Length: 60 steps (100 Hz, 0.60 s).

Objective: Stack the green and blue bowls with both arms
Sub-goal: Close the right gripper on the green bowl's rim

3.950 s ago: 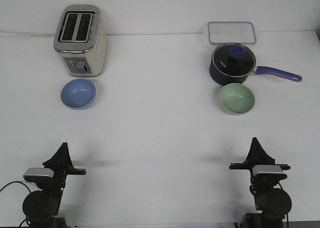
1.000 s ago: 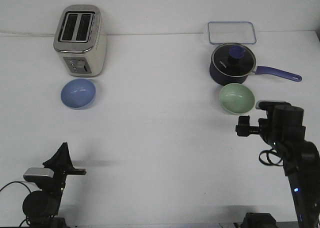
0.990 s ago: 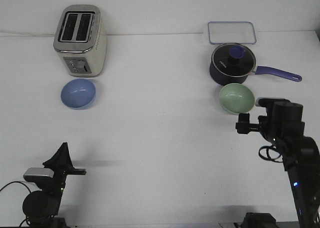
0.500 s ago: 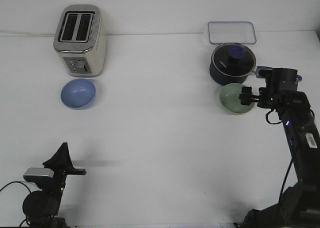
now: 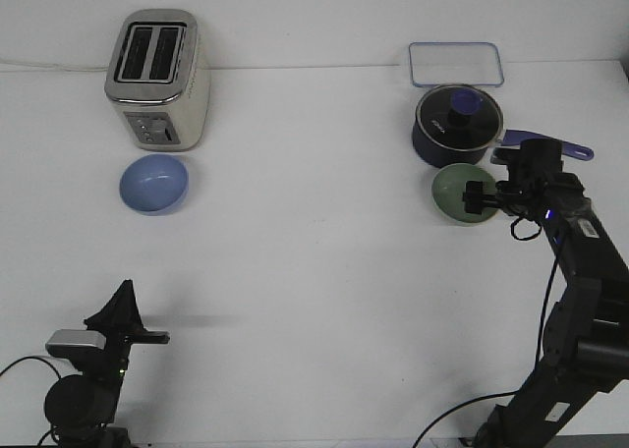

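The pale green bowl (image 5: 452, 193) sits on the white table at the right, just in front of the navy pot. My right arm reaches out to it, and the right gripper (image 5: 479, 198) hangs over the bowl's right rim, covering that side. Its fingers are wide open and just starting to close. The light blue bowl (image 5: 154, 184) rests far off at the left, in front of the toaster. My left gripper (image 5: 122, 306) stays folded low at the near left, far from both bowls, and its fingers are shut.
A dark navy lidded pot (image 5: 454, 126) with a long handle stands right behind the green bowl. A clear rectangular tray (image 5: 456, 64) lies behind the pot. A silver toaster (image 5: 157, 80) stands at the back left, close behind the blue bowl.
My right arm has left its folded rest and stretched forward, bringing its gripper from the near right down onto the green bowl's right rim. The left arm and both bowls have not moved.
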Each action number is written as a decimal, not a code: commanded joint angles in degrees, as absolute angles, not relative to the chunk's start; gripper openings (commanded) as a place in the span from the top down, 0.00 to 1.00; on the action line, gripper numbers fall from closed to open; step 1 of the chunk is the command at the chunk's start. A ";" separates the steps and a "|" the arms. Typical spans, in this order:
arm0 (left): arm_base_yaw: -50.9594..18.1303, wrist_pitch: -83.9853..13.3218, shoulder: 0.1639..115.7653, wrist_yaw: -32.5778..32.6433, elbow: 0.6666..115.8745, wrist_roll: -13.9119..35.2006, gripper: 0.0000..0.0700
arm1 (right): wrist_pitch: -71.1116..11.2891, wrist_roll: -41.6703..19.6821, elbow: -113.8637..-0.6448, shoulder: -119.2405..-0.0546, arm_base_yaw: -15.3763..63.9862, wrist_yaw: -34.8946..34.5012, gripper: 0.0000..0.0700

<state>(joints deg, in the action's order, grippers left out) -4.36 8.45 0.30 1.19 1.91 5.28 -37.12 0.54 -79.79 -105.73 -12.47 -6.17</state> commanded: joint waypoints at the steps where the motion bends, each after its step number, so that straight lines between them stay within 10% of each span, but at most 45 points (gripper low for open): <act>1: -4.27 9.06 0.19 1.06 0.84 4.78 0.98 | -36.95 1.30 -81.01 -107.07 -12.73 -6.46 0.37; 17: -4.27 9.08 0.19 1.06 0.84 4.78 0.98 | -36.99 1.34 -81.01 -107.09 -12.73 -6.66 1.00; 60: -4.29 9.08 0.19 1.06 0.84 4.78 0.98 | -40.05 -0.32 -81.10 -101.86 -12.67 -14.70 1.00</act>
<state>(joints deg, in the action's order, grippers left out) -4.36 8.47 0.30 1.19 1.91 5.28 -39.64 0.27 -80.42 -103.46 -12.78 -13.13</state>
